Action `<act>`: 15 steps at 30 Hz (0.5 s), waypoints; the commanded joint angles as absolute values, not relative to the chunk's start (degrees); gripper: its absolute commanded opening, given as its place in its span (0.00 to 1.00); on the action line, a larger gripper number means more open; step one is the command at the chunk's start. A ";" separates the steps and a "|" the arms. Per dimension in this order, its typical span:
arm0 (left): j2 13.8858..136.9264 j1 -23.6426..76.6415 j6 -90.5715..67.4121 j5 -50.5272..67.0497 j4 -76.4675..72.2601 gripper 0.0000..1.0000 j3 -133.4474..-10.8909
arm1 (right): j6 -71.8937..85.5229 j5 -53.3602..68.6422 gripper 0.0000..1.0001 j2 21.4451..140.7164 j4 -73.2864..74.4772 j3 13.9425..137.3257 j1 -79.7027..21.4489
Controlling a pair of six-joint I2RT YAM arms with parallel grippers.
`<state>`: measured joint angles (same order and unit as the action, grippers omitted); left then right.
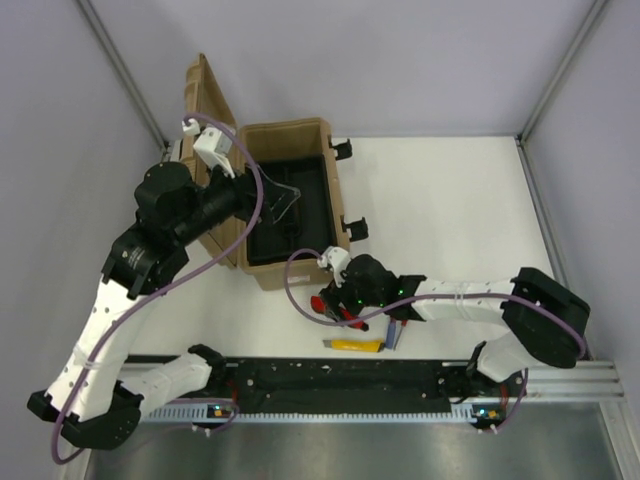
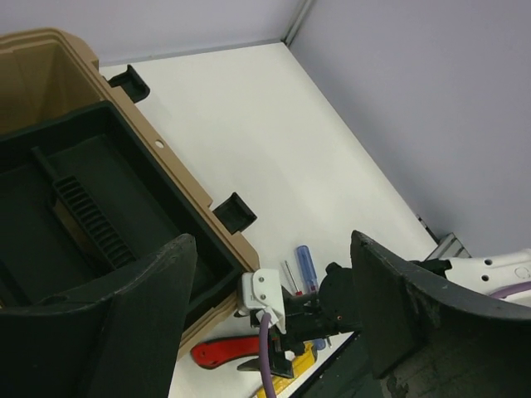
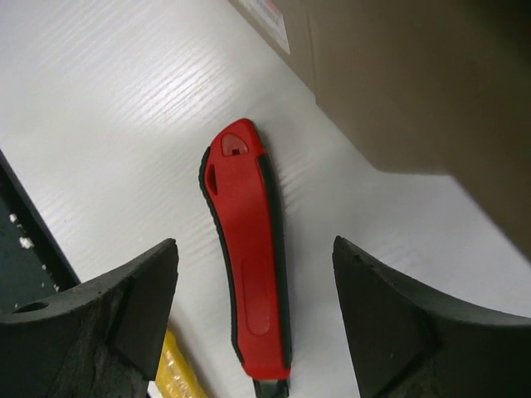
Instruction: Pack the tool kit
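**Red knife between spread jaws**

The red knife (image 3: pixel 247 274) lies flat on the worktop (image 3: pixel 124 99) at the centre of the right wrist view, beside the toolbox (image 3: pixel 398 75). The right gripper (image 3: pixel 255 303) straddles it, released and empty. The left gripper (image 2: pixel 270 315) gapes empty over the toolbox. The knife is likely light, rigid, slick plastic: pinch it across its middle.

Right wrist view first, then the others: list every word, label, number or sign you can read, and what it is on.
No text is readable in any view.
The white and red sticker on the tan toolbox: print too blurred to read.
The red utility knife: no lettering shows on its handle.
The blue screwdriver: too small to tell.
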<state>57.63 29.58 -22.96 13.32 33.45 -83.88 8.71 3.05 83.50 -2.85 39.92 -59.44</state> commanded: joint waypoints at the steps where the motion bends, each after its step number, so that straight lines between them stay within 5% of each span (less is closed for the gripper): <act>1: 56.16 29.88 -21.62 12.74 33.48 0.79 -85.43 | 6.24 0.88 0.73 86.57 -8.34 39.81 -60.47; 15: 52.12 29.88 -21.10 14.06 34.80 0.81 -89.04 | 7.28 -7.03 0.74 81.75 -16.17 32.18 -67.15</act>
